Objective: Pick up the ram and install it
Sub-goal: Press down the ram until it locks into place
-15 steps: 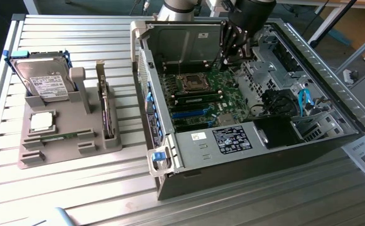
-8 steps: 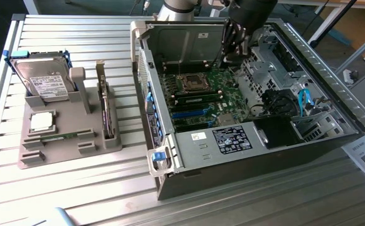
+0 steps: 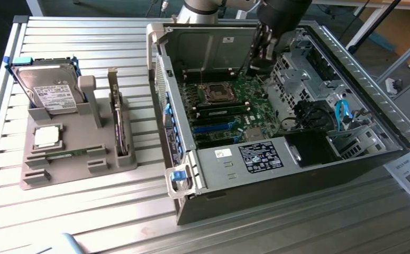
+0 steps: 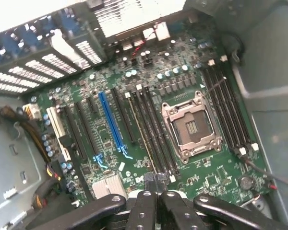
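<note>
The ram (image 3: 69, 153) is a thin green stick lying flat in the grey holder (image 3: 49, 174) on the exterior view's left, in front of the silver processor chip (image 3: 46, 136). My gripper (image 3: 260, 61) hangs inside the open computer case (image 3: 289, 180), above the far end of the motherboard (image 3: 226, 106) and well away from the ram. In the wrist view the two black fingers (image 4: 143, 201) meet at the gripper's tips (image 4: 158, 179) with nothing between them, over the memory slots (image 4: 153, 134) beside the empty processor socket (image 4: 192, 127).
A hard drive (image 3: 46, 90) with a white label stands at the back of the holder, and a card (image 3: 120, 132) stands upright on its right side. The case walls and a drive cage (image 3: 310, 79) close in around the motherboard. Cables (image 3: 342, 114) lie inside the case.
</note>
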`<state>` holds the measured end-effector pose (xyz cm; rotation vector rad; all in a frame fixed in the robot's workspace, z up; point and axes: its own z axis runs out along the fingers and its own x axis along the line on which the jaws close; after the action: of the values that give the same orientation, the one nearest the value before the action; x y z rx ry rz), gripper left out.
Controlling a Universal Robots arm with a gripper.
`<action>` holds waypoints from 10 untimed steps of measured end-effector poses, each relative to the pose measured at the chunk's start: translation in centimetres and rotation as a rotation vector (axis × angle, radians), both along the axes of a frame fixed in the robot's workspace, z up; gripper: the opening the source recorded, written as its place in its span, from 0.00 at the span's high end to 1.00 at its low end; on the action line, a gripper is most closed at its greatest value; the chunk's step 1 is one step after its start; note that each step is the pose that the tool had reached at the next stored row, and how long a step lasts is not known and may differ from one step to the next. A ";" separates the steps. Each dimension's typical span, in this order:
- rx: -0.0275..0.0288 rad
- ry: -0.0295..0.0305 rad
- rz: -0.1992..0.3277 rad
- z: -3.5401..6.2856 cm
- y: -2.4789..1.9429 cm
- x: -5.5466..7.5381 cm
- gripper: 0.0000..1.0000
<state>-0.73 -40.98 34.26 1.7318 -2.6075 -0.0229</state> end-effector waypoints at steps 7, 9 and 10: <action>0.0001 0.0000 -0.160 0.01 0.00 0.0 0.89; 0.0000 0.0000 -0.218 0.01 0.00 0.0 0.89; 0.0001 0.0000 -0.256 0.01 0.00 0.0 0.89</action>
<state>-0.72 -40.98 34.26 1.3863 -2.8087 -0.0251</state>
